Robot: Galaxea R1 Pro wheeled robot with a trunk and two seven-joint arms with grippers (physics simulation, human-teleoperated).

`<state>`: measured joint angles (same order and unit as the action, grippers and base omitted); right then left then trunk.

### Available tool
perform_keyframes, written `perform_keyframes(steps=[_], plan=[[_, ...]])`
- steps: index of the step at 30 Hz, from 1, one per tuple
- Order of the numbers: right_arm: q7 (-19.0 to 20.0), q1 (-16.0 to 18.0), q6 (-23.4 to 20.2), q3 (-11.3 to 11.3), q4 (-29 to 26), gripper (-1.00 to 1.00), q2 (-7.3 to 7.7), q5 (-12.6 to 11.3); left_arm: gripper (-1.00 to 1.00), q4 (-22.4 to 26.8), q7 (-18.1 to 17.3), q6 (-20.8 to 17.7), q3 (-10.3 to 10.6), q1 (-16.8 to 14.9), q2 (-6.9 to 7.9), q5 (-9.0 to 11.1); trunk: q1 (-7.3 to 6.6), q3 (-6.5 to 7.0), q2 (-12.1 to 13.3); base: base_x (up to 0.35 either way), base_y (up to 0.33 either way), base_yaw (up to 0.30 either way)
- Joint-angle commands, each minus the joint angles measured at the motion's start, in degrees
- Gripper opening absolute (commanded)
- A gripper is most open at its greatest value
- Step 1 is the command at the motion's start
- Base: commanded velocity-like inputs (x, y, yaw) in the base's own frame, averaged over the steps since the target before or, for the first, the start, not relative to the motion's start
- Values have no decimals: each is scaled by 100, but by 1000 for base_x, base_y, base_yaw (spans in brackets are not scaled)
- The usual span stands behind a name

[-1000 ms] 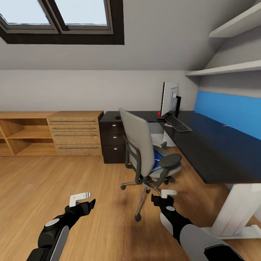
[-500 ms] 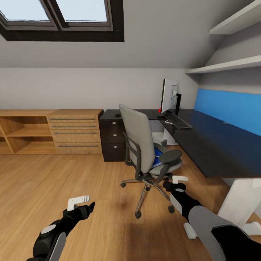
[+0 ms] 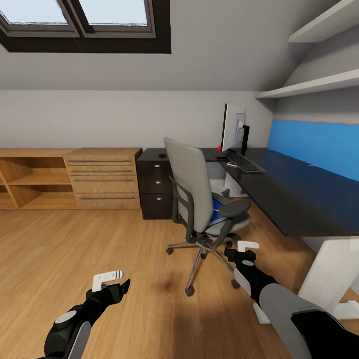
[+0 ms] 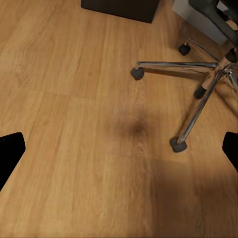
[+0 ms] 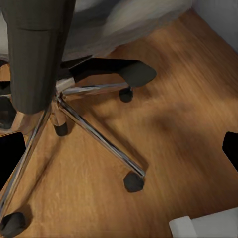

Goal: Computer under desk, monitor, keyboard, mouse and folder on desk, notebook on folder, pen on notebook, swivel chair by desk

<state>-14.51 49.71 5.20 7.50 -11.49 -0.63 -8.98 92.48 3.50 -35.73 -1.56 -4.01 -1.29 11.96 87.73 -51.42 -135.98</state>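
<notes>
Two tools hang low over the oak floor [image 3: 75,244] in my head view, both empty: my left tool [image 3: 112,281] with its fingers spread wide, and my right tool [image 3: 245,252] likewise wide, just beside the swivel chair [image 3: 199,199]. That chair stands on its chrome star base [image 4: 198,94] near the black surface [image 3: 299,199], its tall grey back turned toward me. On its seat lies the blue folder [image 3: 215,215] (I see just a strip of it between the backrest and the armrest). Farther along the surface stands the monitor [image 3: 233,130], seen edge-on, with the keyboard [image 3: 244,162] lying just in front of it. A small dark mouse [image 3: 161,155] sits on the drawer end of the surface, well apart from the keyboard. To the left of the drawers stands a light oak dresser [image 3: 102,177]. From my right wrist view, the chair's casters [image 5: 134,182] sit close below on the planks.
</notes>
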Motion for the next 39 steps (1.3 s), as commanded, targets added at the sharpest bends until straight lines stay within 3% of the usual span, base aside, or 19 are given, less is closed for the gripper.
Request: perform_keyframes(steps=[1,10,17,26,35,39], plan=[[-25,5,26,50,6,100,1,-60,100,7,37,-30,-4,-3,-3,61,21,-24,-44,0,0,0],[-31,4,51,50,-3,100,-5,-60,100,1,37,-33,-3,-3,-3,61,219,-186,-405,0,0,0],[-38,4,242,50,3,100,-8,-57,100,-297,28,-3,5,-3,12,44,219,-186,-405,0,0,0],[-34,4,295,50,13,100,-1,-52,100,-326,36,10,6,-3,14,27,219,-186,-405,89,-20,0],[-65,4,555,44,12,100,70,-42,100,-327,37,4,-11,-3,22,25,219,-186,-405,115,-46,0],[-81,4,676,42,14,100,154,-49,100,-323,37,4,-114,-3,24,30,219,-186,-405,12,-5,0]])
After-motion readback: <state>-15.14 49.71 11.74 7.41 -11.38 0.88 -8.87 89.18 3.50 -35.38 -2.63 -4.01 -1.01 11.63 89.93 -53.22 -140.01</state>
